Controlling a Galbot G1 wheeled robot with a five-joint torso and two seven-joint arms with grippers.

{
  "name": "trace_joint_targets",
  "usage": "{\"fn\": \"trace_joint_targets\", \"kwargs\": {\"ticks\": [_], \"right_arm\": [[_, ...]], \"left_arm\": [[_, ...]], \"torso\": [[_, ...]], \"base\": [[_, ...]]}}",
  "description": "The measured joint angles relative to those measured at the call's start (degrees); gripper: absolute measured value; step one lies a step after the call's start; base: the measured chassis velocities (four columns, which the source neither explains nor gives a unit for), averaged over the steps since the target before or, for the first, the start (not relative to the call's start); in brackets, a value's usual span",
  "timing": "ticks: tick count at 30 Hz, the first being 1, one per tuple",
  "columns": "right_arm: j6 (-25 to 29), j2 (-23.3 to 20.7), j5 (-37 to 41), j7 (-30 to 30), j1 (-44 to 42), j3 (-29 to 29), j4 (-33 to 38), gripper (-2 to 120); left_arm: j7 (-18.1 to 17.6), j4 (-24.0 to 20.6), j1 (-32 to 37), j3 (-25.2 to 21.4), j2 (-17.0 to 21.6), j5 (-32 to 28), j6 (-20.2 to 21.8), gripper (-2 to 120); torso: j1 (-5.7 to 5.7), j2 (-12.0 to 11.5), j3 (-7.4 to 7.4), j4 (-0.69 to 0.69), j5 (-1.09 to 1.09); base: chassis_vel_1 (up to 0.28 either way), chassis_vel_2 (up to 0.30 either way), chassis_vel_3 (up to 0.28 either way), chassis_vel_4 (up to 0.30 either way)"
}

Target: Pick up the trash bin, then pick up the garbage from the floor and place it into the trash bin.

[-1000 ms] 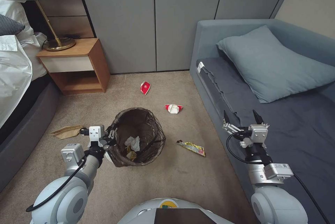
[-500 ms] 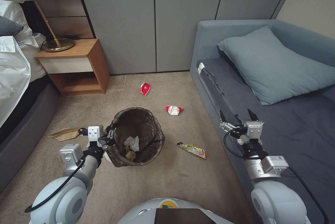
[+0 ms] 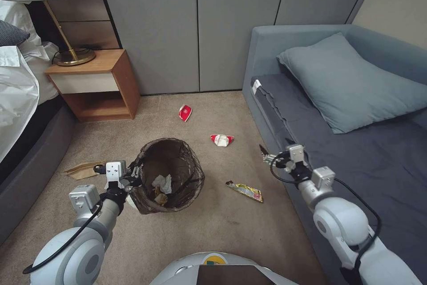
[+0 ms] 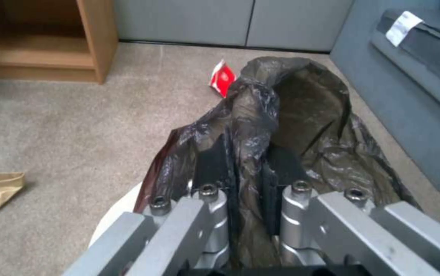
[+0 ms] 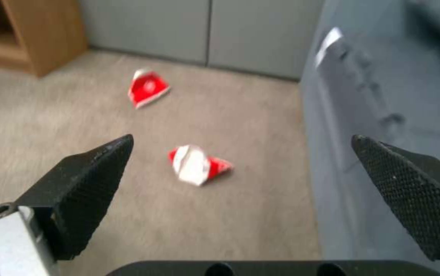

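Between the wide-open jaws of the right gripper (image 5: 240, 191), a crushed cup (image 5: 198, 164) lies on the floor (image 3: 231, 231), ahead and lower. The left gripper (image 4: 248, 172) pinches the trash bin (image 3: 168, 174) by its bag-lined rim; thin film could slip or tear. Inside: tissue (image 3: 163, 182) and wrappers.

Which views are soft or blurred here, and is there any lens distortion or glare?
Head view: sharp, with wide-angle bowing of the wall panels, even light, no glare. Right wrist view: smeared, as if by motion; the crushed cup and sofa edge are soft, the right tool crisper. Left wrist view: slightly soft; mild sheen on the trash bin liner.
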Motion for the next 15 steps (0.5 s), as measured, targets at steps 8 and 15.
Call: {"fn": "trace_joint_targets", "kwargs": {"ticks": [8,15], "right_arm": [[-6.0,-6.5,5.6,-0.6,8.6,-9.6,-7.9,100],[-8.6,-8.4,6.5,-6.2,13.1,-14.7,-16.1,100]], "left_arm": [[0.0,0.0,0.2,-1.8,0.5,-1.2,0.1,8],[-0.2,0.0,0.0,-2.4,-0.3,-2.3,0.4,8]], "torso": [[0.0,0.0,0.0,0.02,-0.01],[0.0,0.0,0.0,-0.01,0.0]], "base": [[0.0,0.0,0.0,0.0],[0.0,0.0,0.0,0.0]]}}
